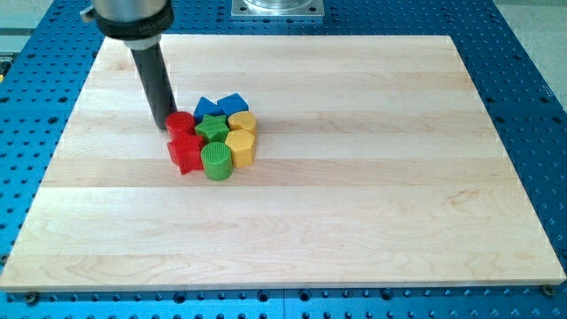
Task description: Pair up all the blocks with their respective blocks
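Observation:
Several blocks sit in one tight cluster left of the board's middle. A red cylinder (pixel 181 123) and a red star (pixel 185 151) are on the cluster's left. A green star (pixel 212 128) is in the middle, a green cylinder (pixel 216 161) at the bottom. Two blue blocks (pixel 208 107) (pixel 233 104) are at the top. A yellow heart-shaped block and a yellow hexagonal block (pixel 241 147) are on the right. My tip (pixel 162 125) stands just left of the red cylinder, touching or nearly touching it.
The wooden board (pixel 372 177) lies on a blue perforated table (pixel 532 53). A metal mount (pixel 276 7) shows at the view's top edge.

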### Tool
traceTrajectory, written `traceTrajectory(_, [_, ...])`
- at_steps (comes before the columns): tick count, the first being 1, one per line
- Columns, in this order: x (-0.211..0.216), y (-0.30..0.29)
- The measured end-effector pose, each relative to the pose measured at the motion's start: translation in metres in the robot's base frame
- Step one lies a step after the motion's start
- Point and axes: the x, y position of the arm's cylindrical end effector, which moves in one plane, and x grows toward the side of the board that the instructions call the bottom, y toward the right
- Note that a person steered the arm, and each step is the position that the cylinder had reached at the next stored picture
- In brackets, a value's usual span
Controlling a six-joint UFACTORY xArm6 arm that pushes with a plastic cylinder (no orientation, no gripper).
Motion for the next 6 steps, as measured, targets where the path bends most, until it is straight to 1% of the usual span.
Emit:
traceTrajectory(1, [0.064,0.001])
traceTrajectory(2, [0.049,-0.001])
traceTrajectory(3, [-0.003,0.007])
traceTrajectory(4, [0.004,0.037])
traceTrajectory(5, [0.056,0.03])
traceTrajectory(6, [0.062,0.028])
